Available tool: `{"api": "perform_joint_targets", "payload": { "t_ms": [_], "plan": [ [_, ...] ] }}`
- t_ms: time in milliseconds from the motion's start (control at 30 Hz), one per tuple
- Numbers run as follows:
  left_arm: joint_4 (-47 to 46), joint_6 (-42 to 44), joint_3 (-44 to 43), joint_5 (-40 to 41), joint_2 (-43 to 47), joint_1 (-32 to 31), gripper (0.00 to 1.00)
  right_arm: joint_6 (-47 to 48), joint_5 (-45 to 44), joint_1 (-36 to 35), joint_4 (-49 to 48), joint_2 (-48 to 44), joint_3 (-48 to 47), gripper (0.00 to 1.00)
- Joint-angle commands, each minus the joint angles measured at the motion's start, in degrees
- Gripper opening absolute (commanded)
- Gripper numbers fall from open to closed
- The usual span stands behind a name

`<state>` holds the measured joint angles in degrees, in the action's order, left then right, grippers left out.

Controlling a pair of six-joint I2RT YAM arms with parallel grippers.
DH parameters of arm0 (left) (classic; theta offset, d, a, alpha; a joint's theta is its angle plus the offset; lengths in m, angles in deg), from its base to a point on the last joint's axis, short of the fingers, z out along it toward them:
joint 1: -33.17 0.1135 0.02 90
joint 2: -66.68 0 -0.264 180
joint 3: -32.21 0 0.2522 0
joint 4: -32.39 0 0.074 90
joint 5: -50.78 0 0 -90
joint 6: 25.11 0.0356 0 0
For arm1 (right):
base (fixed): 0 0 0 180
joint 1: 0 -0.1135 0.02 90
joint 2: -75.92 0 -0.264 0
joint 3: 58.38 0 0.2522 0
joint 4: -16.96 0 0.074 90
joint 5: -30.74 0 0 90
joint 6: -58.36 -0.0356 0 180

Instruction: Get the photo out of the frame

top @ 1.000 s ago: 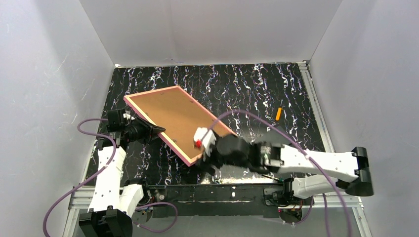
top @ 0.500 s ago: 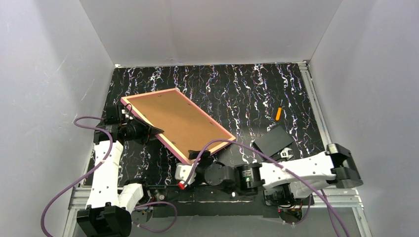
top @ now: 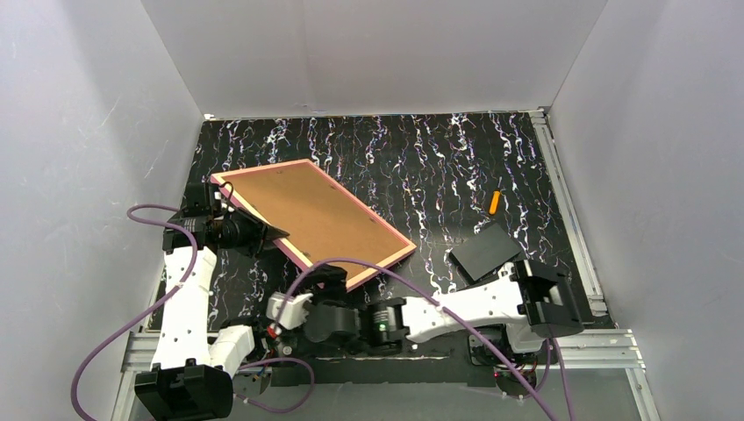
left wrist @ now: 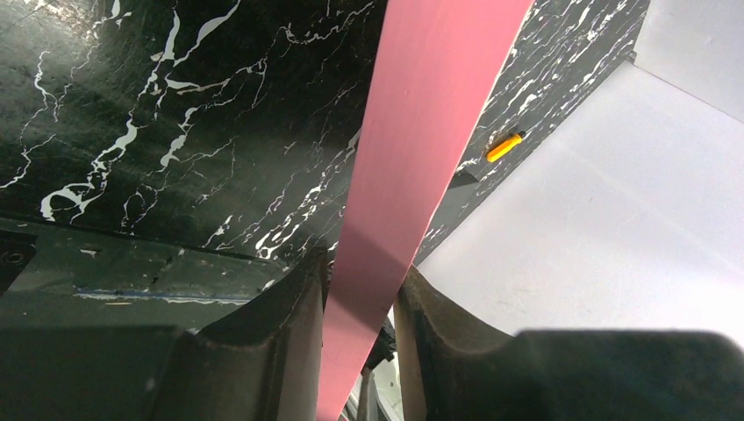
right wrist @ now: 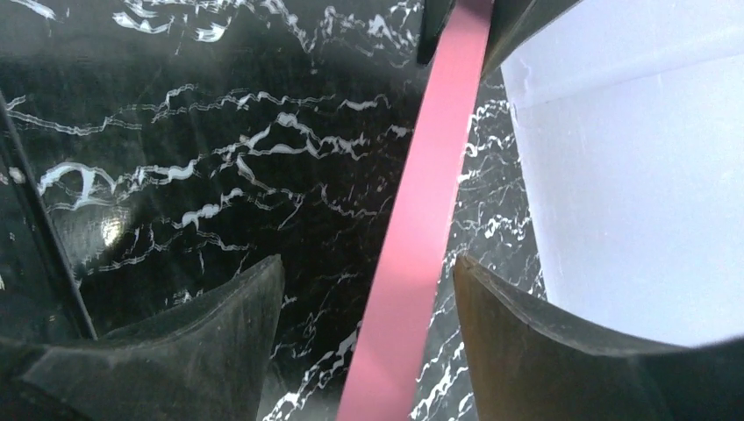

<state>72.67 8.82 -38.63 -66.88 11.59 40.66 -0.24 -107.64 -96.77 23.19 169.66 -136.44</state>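
The black marbled table [top: 456, 158] carries the frame [top: 380, 267], tilted at left-centre with its brown board [top: 307, 217] upward; the photo is hidden. The left arm [top: 189, 298] reaches forward, its claw [left wrist: 360, 289] pinching the frame's left edge. The right arm [top: 456, 307] lies low along the near edge, its claw [right wrist: 368, 272] gaping astride the pink rim.

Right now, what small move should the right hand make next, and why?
Probably close the right hand on the thin pink rectangular picture frame: it straddles the frame's edge with gaps on both sides, while the left hand clamps it farther along.
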Motion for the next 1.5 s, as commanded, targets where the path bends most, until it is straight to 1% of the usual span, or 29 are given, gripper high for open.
{"api": "perform_joint_targets", "payload": {
  "t_ms": [0, 33, 67, 133, 167, 233, 300, 500, 600, 900, 933, 967, 1000, 1067, 1100, 1133, 1267, 1300, 1333, 1367, 1400, 1433, 1467],
  "plan": [
    [10.8, -2.8, -1.2, -1.1, -1.3, 0.2, 0.00, -18.3, -4.1, 0.6, 32.2, 5.3, -20.9, 0.78],
    [10.9, -2.6, -1.3, -1.3, -1.6, 0.2, 0.00, -23.2, -4.2, 0.7, 40.6, 7.3, -26.1, 0.79],
    [11.1, -2.6, -1.4, -1.4, -1.9, 0.2, 0.00, -26.8, -3.1, 1.0, 46.9, 9.5, -32.4, 0.79],
    [11.2, -2.6, -1.3, -1.9, -2.2, 0.2, 0.00, -33.5, -2.3, 1.4, 59.0, 13.9, -40.9, 0.79],
    [11.2, -2.6, -1.3, -2.0, -2.2, 0.2, 0.00, -36.0, -2.4, 1.4, 63.4, 15.9, -44.2, 0.79],
    [11.2, -2.7, -1.1, -2.2, -2.2, 0.2, 0.00, -38.7, -3.3, 1.5, 68.4, 19.4, -48.2, 0.79],
    [11.2, -2.7, -1.2, -2.4, -1.9, 0.2, 0.00, -39.5, -4.1, 1.8, 70.5, 21.3, -50.2, 0.79],
    [12.3, -2.8, -1.3, -2.6, -0.9, 0.2, 0.00, -38.1, -5.3, 2.4, 71.5, 24.1, -54.8, 0.79],
    [12.3, -3.1, -1.4, -3.4, -1.0, 0.2, 0.00, -37.0, -3.9, 2.6, 70.0, 24.7, -54.9, 0.79],
    [12.5, -3.9, -1.5, -3.3, -0.6, 0.2, 0.00, -36.9, -6.7, 4.8, 72.3, 27.7, -58.4, 0.79],
    [12.5, -4.2, -1.5, -3.3, -0.5, 0.2, 0.00, -37.3, -6.6, 5.2, 73.2, 28.3, -58.8, 0.70],
    [12.5, -4.4, -1.6, -3.4, -0.5, 0.2, 0.00, -37.9, -6.5, 5.7, 73.6, 28.4, -58.6, 0.55],
    [12.5, -4.4, -1.7, -3.4, -0.7, 0.2, 0.00, -37.8, -6.7, 6.0, 72.6, 27.9, -57.8, 0.42],
    [12.2, -4.5, -1.4, -3.6, -1.2, 0.2, 0.00, -36.7, -7.6, 6.1, 70.2, 26.8, -55.5, 0.11],
    [12.1, -4.6, -1.4, -3.7, -1.3, 0.2, 0.00, -36.1, -8.1, 6.0, 69.4, 26.6, -55.1, 0.01],
    [11.9, -4.6, -1.6, -3.5, -1.3, 0.2, 0.00, -35.7, -9.6, 6.0, 69.3, 26.8, -55.2, 0.01],
    [11.4, -4.3, -2.6, -2.7, -1.4, 0.2, 0.00, -34.5, -11.1, 6.1, 68.0, 25.5, -54.1, 0.01],
    [11.1, -4.1, -3.0, -2.8, -1.5, 0.2, 0.09, -33.7, -11.4, 6.0, 66.9, 24.8, -53.4, 0.01],
    [10.7, -3.8, -3.6, -2.8, -1.7, 0.2, 0.27, -32.8, -11.6, 6.0, 66.1, 24.2, -52.9, 0.01],
    [10.6, -3.2, -4.6, -2.4, -1.8, 0.2, 0.46, -32.5, -11.7, 6.1, 65.5, 23.6, -52.5, 0.01],
    [10.5, -2.4, -5.9, -1.9, -2.0, 0.2, 0.63, -32.1, -11.4, 6.2, 65.2, 22.9, -52.3, 0.01],
    [10.6, -1.2, -7.8, -1.0, -2.4, 0.2, 0.76, -31.9, -11.0, 6.3, 65.1, 22.4, -52.3, 0.01],
    [11.3, 0.4, -10.2, -0.1, -2.8, 0.2, 0.87, -31.8, -10.4, 6.7, 65.0, 21.8, -52.3, 0.01]
  ]
}}
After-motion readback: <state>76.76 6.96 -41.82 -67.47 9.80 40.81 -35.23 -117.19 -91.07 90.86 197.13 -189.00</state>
